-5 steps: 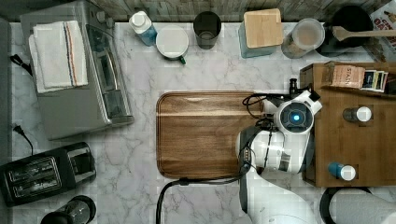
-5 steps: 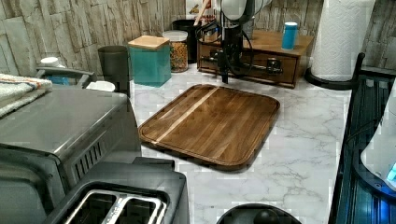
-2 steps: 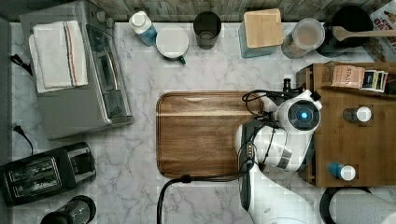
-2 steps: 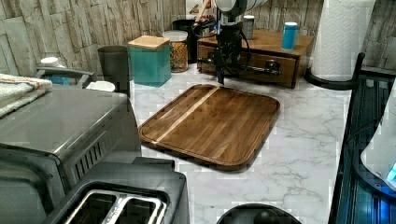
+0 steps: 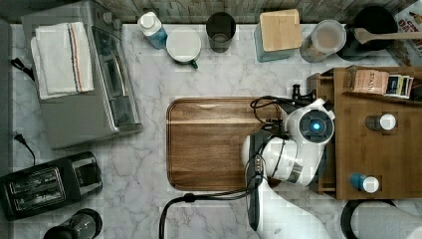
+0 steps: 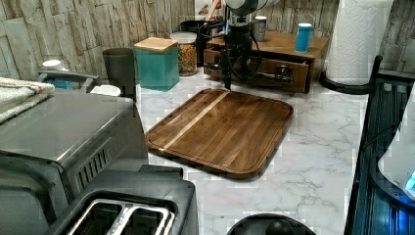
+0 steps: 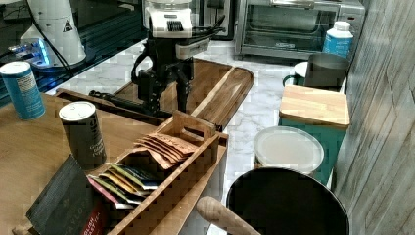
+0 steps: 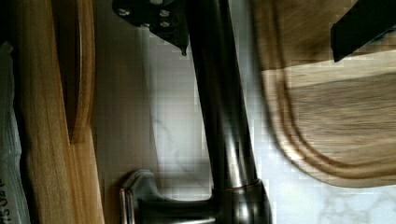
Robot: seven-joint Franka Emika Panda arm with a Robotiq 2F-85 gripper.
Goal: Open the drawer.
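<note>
The drawer (image 6: 293, 78) is found in the wooden cabinet (image 5: 378, 154) on the tabletop (image 5: 149, 164), at 3 o'clock of the cutting board (image 5: 214, 144) in the top view and at 12 o'clock of it in the left view. Its front is seen standing a little proud of the cabinet, so it is judged to be partly out already.

The pincer (image 8: 258, 49) is lowered over the black bar handle (image 8: 224, 116), near one end of the bar. Its fingers are held apart, with the bar lying between them. One fingertip (image 8: 180, 39) is seen at the bar's cabinet side, apparently touching it, while the other is kept well clear on the cutting-board side. The handle is thus hooked rather than clamped.

For the pull to be done well, the bar should be drawn straight toward 9 o'clock in the top view, square to the drawer front. The height should be held constant so that the fingertip is not slipped over the bar. Since the hook is placed off-centre, the drawer may be skewed and jammed; a slow, even pull is advised. The outer finger should be kept above the cutting board's rim.
</note>
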